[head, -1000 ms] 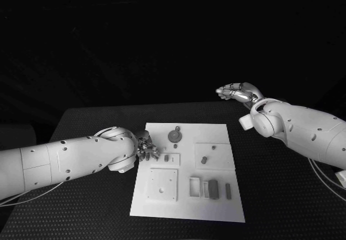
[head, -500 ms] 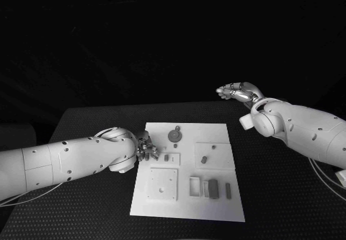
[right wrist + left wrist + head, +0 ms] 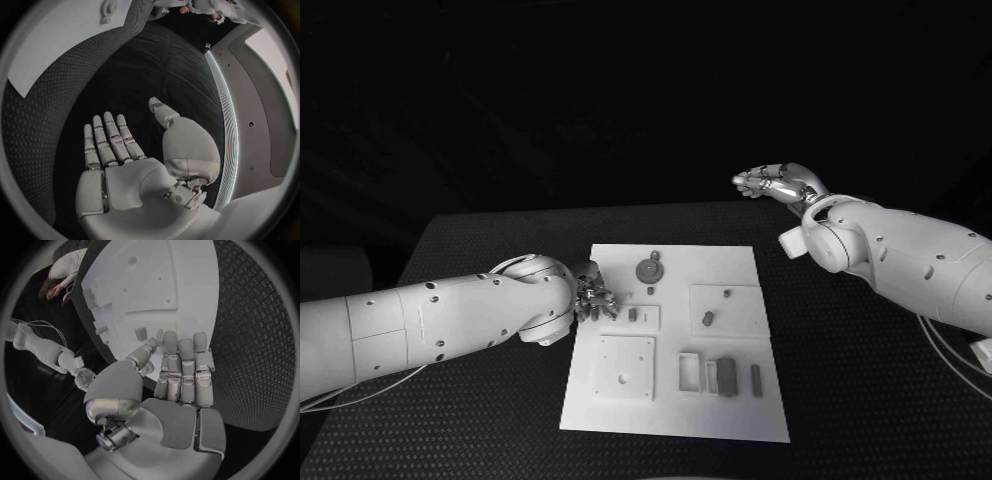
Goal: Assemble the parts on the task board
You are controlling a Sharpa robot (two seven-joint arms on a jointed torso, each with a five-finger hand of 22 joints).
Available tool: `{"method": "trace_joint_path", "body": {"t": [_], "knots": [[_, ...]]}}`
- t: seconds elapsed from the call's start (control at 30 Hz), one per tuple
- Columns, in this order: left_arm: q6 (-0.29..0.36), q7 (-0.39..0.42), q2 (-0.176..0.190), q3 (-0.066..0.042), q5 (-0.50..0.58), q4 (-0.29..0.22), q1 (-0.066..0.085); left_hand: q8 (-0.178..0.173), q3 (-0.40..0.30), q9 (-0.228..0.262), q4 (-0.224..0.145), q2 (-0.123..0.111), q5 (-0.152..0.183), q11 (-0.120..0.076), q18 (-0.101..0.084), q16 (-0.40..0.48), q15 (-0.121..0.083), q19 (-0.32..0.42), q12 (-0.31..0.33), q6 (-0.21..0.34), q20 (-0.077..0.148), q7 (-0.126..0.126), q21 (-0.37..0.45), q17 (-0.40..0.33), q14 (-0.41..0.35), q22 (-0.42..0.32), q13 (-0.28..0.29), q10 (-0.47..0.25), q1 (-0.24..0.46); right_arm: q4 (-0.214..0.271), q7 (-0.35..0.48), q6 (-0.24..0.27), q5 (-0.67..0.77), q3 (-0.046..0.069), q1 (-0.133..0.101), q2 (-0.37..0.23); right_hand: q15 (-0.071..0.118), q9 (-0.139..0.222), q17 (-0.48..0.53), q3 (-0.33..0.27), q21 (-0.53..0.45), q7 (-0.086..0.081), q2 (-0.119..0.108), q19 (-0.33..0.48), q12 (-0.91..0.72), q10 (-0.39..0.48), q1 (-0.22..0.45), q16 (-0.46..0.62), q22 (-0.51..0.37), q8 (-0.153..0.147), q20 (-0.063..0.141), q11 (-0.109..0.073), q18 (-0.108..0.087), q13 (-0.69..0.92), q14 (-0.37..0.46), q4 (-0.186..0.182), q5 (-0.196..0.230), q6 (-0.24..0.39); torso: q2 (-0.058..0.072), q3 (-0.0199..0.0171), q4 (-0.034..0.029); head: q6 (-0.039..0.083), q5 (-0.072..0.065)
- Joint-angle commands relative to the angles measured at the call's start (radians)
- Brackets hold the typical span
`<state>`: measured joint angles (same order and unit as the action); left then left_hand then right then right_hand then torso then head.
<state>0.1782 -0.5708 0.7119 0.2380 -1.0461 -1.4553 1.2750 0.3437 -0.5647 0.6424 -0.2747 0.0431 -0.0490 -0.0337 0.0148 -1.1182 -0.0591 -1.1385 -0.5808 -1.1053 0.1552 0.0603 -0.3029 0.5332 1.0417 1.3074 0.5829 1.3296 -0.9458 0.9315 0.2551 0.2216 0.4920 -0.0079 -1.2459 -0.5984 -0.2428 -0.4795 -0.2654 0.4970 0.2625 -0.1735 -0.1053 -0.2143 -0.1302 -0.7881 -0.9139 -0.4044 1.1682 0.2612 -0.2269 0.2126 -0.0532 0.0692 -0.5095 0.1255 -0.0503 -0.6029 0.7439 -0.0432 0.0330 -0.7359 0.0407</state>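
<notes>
The white task board (image 3: 678, 420) lies in the middle of the black table. On it are a round grey part (image 3: 648, 269), a small peg (image 3: 633, 314), an oval piece (image 3: 708, 320) and two grey bars (image 3: 727, 377). My left hand (image 3: 596, 300) hovers at the board's left edge, close to the small peg. In the left wrist view its fingers (image 3: 181, 370) seem to hold a small part, reaching over the board (image 3: 162, 285) toward another. My right hand (image 3: 776, 182) is raised beyond the table's far right. Its fingers (image 3: 106, 137) are spread and hold nothing.
A square white plate (image 3: 626, 367) and a white frame (image 3: 691, 372) sit on the board's near half. Black table surface (image 3: 862, 380) runs along both sides of the board. One corner of the board (image 3: 56, 35) appears in the right wrist view.
</notes>
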Motion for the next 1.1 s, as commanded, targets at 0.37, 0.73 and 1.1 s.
{"method": "trace_joint_path", "body": {"t": [0.37, 0.73, 1.1], "knots": [[-0.017, -0.007, -0.002, 0.002, -0.016, -0.005, -0.005, 0.007, -0.004, 0.037, 0.004, -0.007, -0.004, -0.022, 0.014, -0.007, -0.001, -0.007, -0.007, -0.025, 0.003, -0.012, -0.007, 0.002, 0.008, 0.025, 0.003, 0.025, -0.003, 0.001, 0.012, -0.018, 0.001, 0.000, 0.001, 0.000, -0.005, 0.002, -0.001, -0.004, -0.006, -0.046, 0.011, 0.008, 0.005, -0.009, -0.001, 0.007, 0.000, 0.006, 0.000, -0.001, 0.010, 0.000, 0.004, -0.002, 0.000, 0.007, 0.000, 0.0004, -0.0003, -0.003, -0.001], [-0.010, -0.009, 0.001, 0.002, -0.022, -0.002, -0.005, 0.008, -0.006, 0.038, 0.002, -0.005, -0.004, -0.024, 0.014, -0.009, -0.002, -0.007, -0.009, -0.028, 0.004, -0.013, -0.009, 0.003, 0.010, 0.025, 0.005, 0.027, -0.006, 0.000, 0.013, -0.019, 0.001, 0.000, 0.002, 0.001, -0.005, 0.002, -0.001, -0.004, -0.008, -0.045, 0.011, 0.008, 0.006, -0.009, -0.001, 0.008, -0.002, 0.007, 0.000, -0.002, 0.010, 0.000, 0.004, -0.002, 0.000, 0.007, 0.000, 0.0004, -0.0004, -0.003, 0.000], [-0.016, -0.003, -0.005, 0.002, -0.012, 0.000, -0.005, 0.006, -0.002, 0.037, 0.006, -0.015, -0.004, -0.023, 0.013, -0.008, -0.002, -0.007, -0.009, -0.027, 0.003, -0.013, -0.011, 0.003, 0.009, 0.025, 0.006, 0.025, 0.002, 0.000, 0.012, -0.018, 0.001, 0.000, 0.002, 0.001, -0.005, 0.003, -0.002, -0.004, -0.008, -0.046, 0.011, 0.008, 0.006, -0.010, -0.001, 0.008, -0.002, 0.007, 0.000, -0.001, 0.011, 0.000, 0.004, -0.002, 0.000, 0.007, 0.001, 0.0003, 0.0004, -0.003, 0.001]]}}
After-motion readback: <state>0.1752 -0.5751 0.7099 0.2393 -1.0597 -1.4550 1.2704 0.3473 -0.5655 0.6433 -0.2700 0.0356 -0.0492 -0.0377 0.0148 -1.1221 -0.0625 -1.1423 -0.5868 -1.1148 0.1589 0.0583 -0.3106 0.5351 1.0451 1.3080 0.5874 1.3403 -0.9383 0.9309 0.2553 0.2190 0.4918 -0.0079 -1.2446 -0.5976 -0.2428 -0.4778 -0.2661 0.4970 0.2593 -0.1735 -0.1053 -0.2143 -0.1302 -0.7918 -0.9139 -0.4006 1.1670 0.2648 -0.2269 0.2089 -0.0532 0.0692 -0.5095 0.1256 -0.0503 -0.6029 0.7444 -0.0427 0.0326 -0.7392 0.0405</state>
